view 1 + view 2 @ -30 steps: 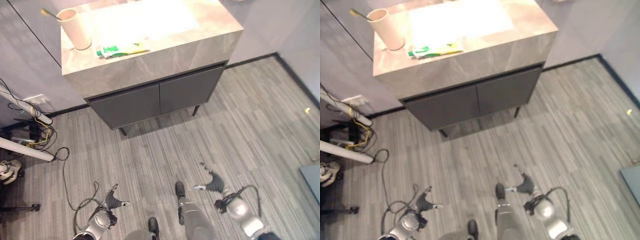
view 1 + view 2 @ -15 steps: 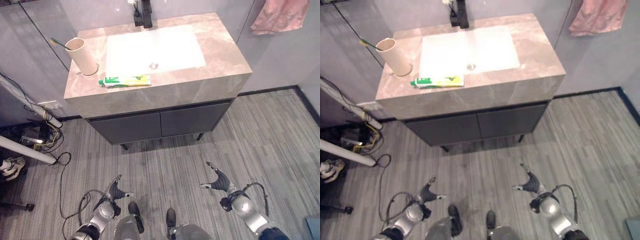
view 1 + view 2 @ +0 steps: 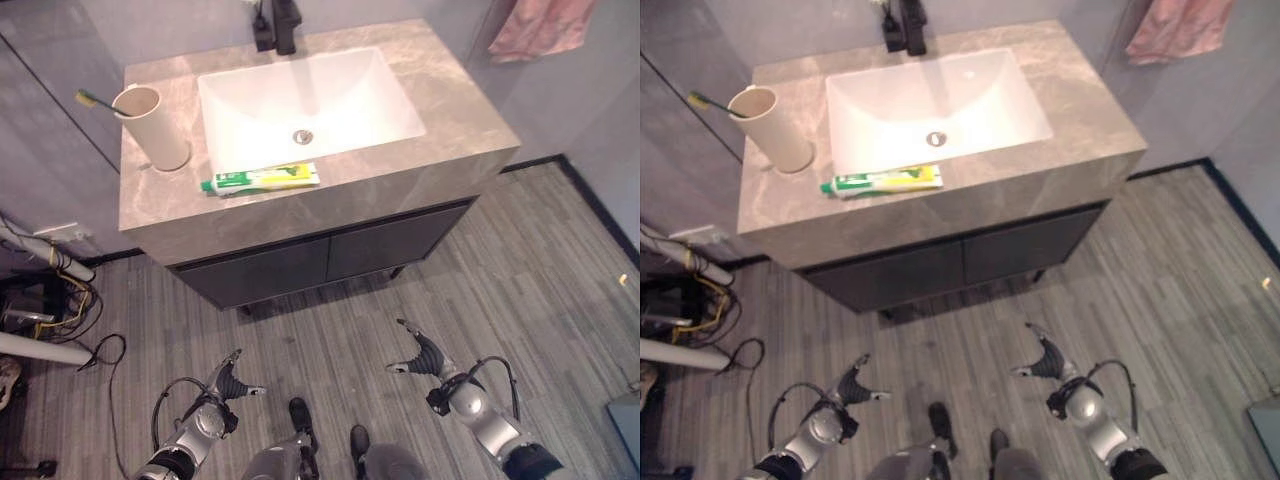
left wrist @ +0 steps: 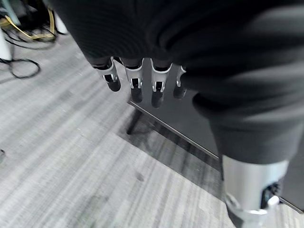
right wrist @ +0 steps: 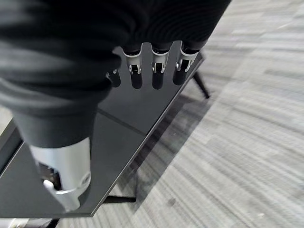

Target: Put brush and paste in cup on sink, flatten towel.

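Left robot hand (image 3: 232,383) relaxed, low above grey plank floor (image 3: 520,270), stone-topped sink vanity (image 3: 450,120)

Head views downward; wrist views floorward.

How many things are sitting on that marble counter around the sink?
3: a beige cup with a green-headed toothbrush leaning in it, at the counter's left end, a green-and-yellow toothpaste tube lying flat along the front edge, apart from the cup, and a small black vase beside the faucet.

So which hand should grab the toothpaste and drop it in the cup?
Probably the left hand. The toothpaste lies on the counter's left half, beside the cup with the toothbrush already in it. The right hand hangs low farther right. Both are open and empty.
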Robot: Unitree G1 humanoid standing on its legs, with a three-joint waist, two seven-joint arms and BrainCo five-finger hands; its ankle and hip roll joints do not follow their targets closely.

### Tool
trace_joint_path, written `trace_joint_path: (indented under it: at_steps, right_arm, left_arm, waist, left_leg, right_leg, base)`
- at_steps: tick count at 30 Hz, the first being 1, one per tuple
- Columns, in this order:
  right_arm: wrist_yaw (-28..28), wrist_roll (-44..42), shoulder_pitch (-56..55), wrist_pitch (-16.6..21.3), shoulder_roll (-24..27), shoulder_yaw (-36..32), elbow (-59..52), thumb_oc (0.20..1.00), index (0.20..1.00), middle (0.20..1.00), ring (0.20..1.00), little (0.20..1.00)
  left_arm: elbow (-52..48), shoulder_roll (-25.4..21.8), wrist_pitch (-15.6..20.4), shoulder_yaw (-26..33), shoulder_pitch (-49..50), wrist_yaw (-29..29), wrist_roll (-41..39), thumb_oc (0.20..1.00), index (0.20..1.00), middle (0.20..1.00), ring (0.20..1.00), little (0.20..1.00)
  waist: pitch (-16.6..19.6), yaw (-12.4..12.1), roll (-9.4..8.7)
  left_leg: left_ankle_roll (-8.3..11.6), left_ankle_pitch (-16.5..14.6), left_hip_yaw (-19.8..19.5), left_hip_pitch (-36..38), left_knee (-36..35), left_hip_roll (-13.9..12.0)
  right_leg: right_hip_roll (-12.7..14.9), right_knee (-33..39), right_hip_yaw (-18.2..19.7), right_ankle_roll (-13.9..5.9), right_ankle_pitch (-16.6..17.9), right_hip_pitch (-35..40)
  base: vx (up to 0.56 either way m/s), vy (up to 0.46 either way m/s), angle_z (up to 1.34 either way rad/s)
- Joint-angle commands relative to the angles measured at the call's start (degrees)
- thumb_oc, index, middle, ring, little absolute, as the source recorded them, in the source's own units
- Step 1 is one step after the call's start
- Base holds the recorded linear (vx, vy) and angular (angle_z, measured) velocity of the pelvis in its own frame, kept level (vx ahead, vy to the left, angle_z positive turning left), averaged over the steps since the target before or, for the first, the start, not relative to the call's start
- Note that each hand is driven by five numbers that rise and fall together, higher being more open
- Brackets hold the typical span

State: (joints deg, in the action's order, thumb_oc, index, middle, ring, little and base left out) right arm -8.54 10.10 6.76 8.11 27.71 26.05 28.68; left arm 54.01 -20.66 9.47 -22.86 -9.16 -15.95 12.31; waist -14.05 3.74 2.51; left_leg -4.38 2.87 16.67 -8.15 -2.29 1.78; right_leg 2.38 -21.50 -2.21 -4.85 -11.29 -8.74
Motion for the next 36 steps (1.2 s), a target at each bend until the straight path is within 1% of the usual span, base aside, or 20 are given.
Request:
trace_joint_path:
  at_steps: [1, 4, 7, 8, 9, 10, 16, 17, 18, 19, 20, 22, 24, 25, 27, 28, 30, 31, 32, 36]
  right_arm:
    - [-1.0, 0.8, -0.3, 1.8, -0.3, -1.0, -4.8, 1.000, 1.000, 1.000, 1.000, 1.000]
    - [-1.2, 0.7, -0.5, 1.9, -0.5, -1.3, -4.7, 1.000, 1.000, 1.000, 1.000, 1.000]
    - [-1.5, -0.8, -0.6, 2.2, -0.4, -2.5, -4.0, 1.000, 1.000, 1.000, 1.000, 1.000]
    - [-1.7, -1.2, -0.6, 2.2, -0.2, -3.0, -4.0, 1.000, 1.000, 1.000, 1.000, 1.000]
    - [-1.7, -1.2, -0.6, 2.2, -0.1, -3.0, -4.0, 1.000, 1.000, 1.000, 1.000, 1.000]
    - [-1.4, -2.7, -0.9, 1.6, -0.1, -4.3, -2.8, 1.000, 1.000, 1.000, 1.000, 1.000]
    - [-1.0, -2.9, -1.2, 1.4, -0.1, -4.4, -3.0, 1.000, 1.000, 1.000, 1.000, 1.000]
    - [0.2, -2.4, -2.7, 1.1, 0.2, -4.3, -3.5, 1.000, 1.000, 1.000, 1.000, 1.000]
    - [0.5, -1.7, -3.0, 1.0, 0.8, -3.6, -2.7, 1.000, 1.000, 1.000, 1.000, 1.000]
    - [0.9, -2.5, -3.0, 1.3, 2.4, -3.0, -2.1, 1.000, 1.000, 1.000, 1.000, 1.000]
    - [0.9, -3.0, -2.9, 1.2, 2.6, -2.7, -1.6, 1.000, 1.000, 1.000, 1.000, 1.000]
    - [1.1, -1.6, -2.5, 0.8, 3.6, -1.8, -0.1, 1.000, 1.000, 1.000, 1.000, 1.000]
    - [1.1, -1.5, -2.6, 0.7, 3.7, -1.7, 0.0, 1.000, 1.000, 1.000, 1.000, 1.000]
    - [1.1, -1.8, -3.5, 0.2, 4.0, -2.2, 0.9, 1.000, 1.000, 1.000, 1.000, 1.000]
    - [0.7, -2.2, -3.6, 0.1, 3.7, -2.6, 2.2, 1.000, 1.000, 1.000, 1.000, 1.000]
    - [0.4, -2.7, -3.3, 0.3, 3.2, -2.7, 3.0, 1.000, 1.000, 1.000, 1.000, 1.000]
    - [0.4, -2.6, -3.1, 0.3, 3.1, -2.5, 3.0, 1.000, 1.000, 1.000, 1.000, 1.000]
    - [0.6, -2.5, -3.0, 0.3, 2.6, -2.4, 2.9, 1.000, 1.000, 1.000, 1.000, 1.000]
    - [0.5, -2.5, -3.0, 0.3, 2.5, -2.4, 2.9, 1.000, 1.000, 1.000, 1.000, 1.000]
    - [0.5, -2.0, -1.7, 0.0, 1.4, -2.0, 1.9, 1.000, 1.000, 1.000, 1.000, 1.000]
  left_arm:
    - [-1.1, -2.8, 0.9, -0.2, 0.7, -1.6, 1.6, 1.000, 1.000, 1.000, 1.000, 1.000]
    - [-0.7, -3.3, 1.0, -0.8, 1.1, -1.5, 2.7, 1.000, 1.000, 1.000, 1.000, 1.000]
    - [-0.3, -3.8, 1.4, -0.4, 1.6, -1.7, 2.9, 1.000, 1.000, 1.000, 1.000, 1.000]
    - [-0.2, -3.9, 1.4, 0.2, 1.8, -1.7, 2.5, 1.000, 1.000, 1.000, 1.000, 1.000]
    - [-0.2, -3.9, 1.4, 0.2, 1.8, -1.7, 2.5, 1.000, 1.000, 1.000, 1.000, 1.000]
    - [-0.2, -4.4, 1.3, 2.0, 2.2, -1.3, 1.3, 1.000, 1.000, 1.000, 1.000, 1.000]
    - [-0.1, -4.5, 1.2, 2.4, 2.2, -1.2, 1.3, 1.000, 1.000, 1.000, 1.000, 1.000]
    - [1.7, -4.4, 0.5, 3.6, 2.0, -1.5, 0.7, 1.000, 1.000, 1.000, 1.000, 1.000]
    - [5.3, -3.2, 0.0, 4.4, 1.3, -2.1, 0.0, 1.000, 1.000, 1.000, 1.000, 1.000]
    - [9.1, -0.8, -1.0, 6.2, 0.8, -2.8, -2.0, 1.000, 1.000, 1.000, 1.000, 1.000]
    - [9.4, -0.3, -1.0, 6.2, 0.5, -3.0, -2.6, 1.000, 1.000, 1.000, 1.000, 1.000]
    - [9.2, 0.1, -1.0, 6.0, -0.1, -2.9, -3.0, 1.000, 1.000, 1.000, 1.000, 1.000]
    - [9.0, 0.1, -1.0, 5.9, -0.1, -2.9, -3.0, 1.000, 1.000, 1.000, 1.000, 1.000]
    - [8.8, 0.3, -1.0, 5.5, 0.2, -3.1, -2.8, 1.000, 1.000, 1.000, 1.000, 1.000]
    - [8.7, 0.4, -1.0, 5.1, 0.5, -3.2, -2.3, 1.000, 1.000, 1.000, 1.000, 1.000]
    - [9.5, 0.8, -1.0, 4.7, 0.7, -3.6, -1.8, 1.000, 1.000, 1.000, 1.000, 1.000]
    - [10.2, 1.1, -1.3, 4.7, 0.8, -3.6, -1.7, 1.000, 1.000, 1.000, 1.000, 1.000]
    - [9.7, 0.9, -1.2, 4.5, 1.5, -3.4, -1.2, 1.000, 1.000, 1.000, 1.000, 1.000]
    - [9.6, 0.9, -1.2, 4.5, 1.5, -3.4, -1.2, 1.000, 1.000, 1.000, 1.000, 1.000]
    - [10.2, 0.2, -1.4, 3.5, 1.4, -3.3, 0.6, 1.000, 1.000, 1.000, 1.000, 1.000]
  waist:
    - [-0.2, 0.5, -1.40]
    - [-0.6, 0.8, -1.27]
    - [-0.8, 0.6, -1.42]
    - [-0.9, 0.5, -1.75]
    - [-1.0, 0.6, -1.59]
    - [-0.9, 1.1, -2.64]
    - [-0.8, 1.3, -2.90]
    - [-0.3, 1.5, -3.69]
    - [0.8, 1.3, -4.05]
    - [1.4, 1.2, -3.95]
    - [1.0, 1.0, -4.15]
    - [0.6, 0.8, -4.81]
    - [0.5, 0.9, -4.77]
    - [0.8, 0.8, -4.17]
    - [1.5, 0.7, -3.64]
    - [2.1, 0.4, -2.95]
    - [2.2, 0.2, -2.56]
    - [2.5, 0.6, -1.65]
    - [2.4, 0.5, -1.68]
    - [2.3, 0.6, -1.29]
  left_leg:
    - [3.72, -2.3, -0.6, 1.1, 5.7, -3.2]
    - [3.74, -2.6, -0.2, 2.7, 4.1, -3.3]
    - [5.32, -3.5, 1.0, 5.2, 3.1, -4.3]
    - [5.86, -3.6, 1.1, 5.3, 3.2, -4.6]
    - [5.91, -3.8, 0.9, 5.6, 3.4, -4.7]
    - [7.83, -4.7, -0.3, 7.6, 2.7, -5.2]
    - [8.19, -5.1, -0.7, 8.2, 2.7, -5.4]
    - [9.07, -6.2, -2.5, 9.7, 3.4, -6.2]
    - [9.88, -6.2, -4.0, 10.3, 5.7, -8.0]
    - [11.99, -2.5, -6.1, 5.9, 19.2, -11.5]
    - [12.48, -0.8, -6.7, 3.9, 23.4, -12.0]
    - [13.03, 2.3, -5.7, 1.2, 27.9, -13.1]
    - [13.01, 2.4, -5.7, 0.9, 27.9, -13.3]
    - [13.00, 3.9, -1.6, 0.2, 20.4, -15.4]
    - [13.26, 3.8, -0.4, -0.4, 11.9, -15.9]
    - [14.02, 6.3, -0.2, -1.4, 5.6, -17.2]
    - [14.20, 7.2, -1.0, -1.4, 4.2, -17.5]
    - [14.16, 6.4, -0.1, 0.3, 3.4, -17.5]
    - [14.15, 6.4, 0.0, 0.5, 3.3, -17.5]
    - [12.96, 4.2, 0.8, 2.5, 2.5, -14.1]
  right_leg:
    - [2.3, -7.1, 0.1, -5.04, 15.3, -3.7]
    - [3.4, -7.4, -2.2, -4.71, 15.2, -6.3]
    - [7.7, 3.8, -7.3, -4.36, 14.5, -7.4]
    - [9.1, 6.9, -7.7, -4.50, 15.9, -8.5]
    - [9.0, 7.1, -7.9, -4.58, 15.8, -8.1]
    - [11.3, 17.2, -6.2, -6.32, 21.5, -10.4]
    - [11.3, 18.2, -5.7, -6.78, 22.3, -10.4]
    - [10.6, 17.9, -3.5, -6.61, 21.7, -9.6]
    - [8.5, 17.2, -3.6, -5.66, 21.0, -7.9]
    - [4.7, 18.9, -5.5, -2.66, 18.7, -3.5]
    - [4.1, 19.2, -6.1, -1.65, 18.0, -2.3]
    - [4.2, 19.5, -8.1, -0.31, 16.9, -0.8]
    - [4.0, 19.7, -8.4, 0.03, 16.4, -0.3]
    - [4.1, 20.3, -10.1, -0.63, 15.0, 1.2]
    - [5.0, 20.5, -10.3, -1.80, 14.5, 1.3]
    - [5.8, 20.7, -10.2, -2.76, 14.3, 1.5]
    - [6.2, 20.3, -9.9, -3.21, 14.0, 1.7]
    - [6.9, 19.2, -9.9, -3.60, 13.6, 1.7]
    - [6.9, 19.1, -9.8, -3.62, 13.6, 1.7]
    - [10.0, 18.6, -8.2, -4.87, 15.4, 2.0]
  base:
    - [0.08, 0.115, 0.13]
    - [0.13, 0.054, 0.05]
    - [0.20, -0.067, -0.12]
    - [0.16, -0.109, -0.31]
    - [0.32, -0.312, -0.24]
    - [0.27, -0.248, -0.03]
    - [0.10, -0.102, 0.25]
    - [0.42, -0.533, 0.01]
    - [0.58, -0.962, -0.10]
    - [0.45, -0.873, 0.30]
    - [0.32, -0.724, 0.69]
    - [0.13, -0.293, 1.41]
    - [0.13, -0.137, 0.44]
    - [0.17, -0.059, 0.19]
    - [0.23, 0.083, 0.43]
    - [0.19, 0.154, 0.22]
    - [0.18, 0.162, -0.07]
    - [0.15, 0.159, -0.19]
    - [0.11, 0.172, -0.34]
    - [0.06, 0.217, -0.24]
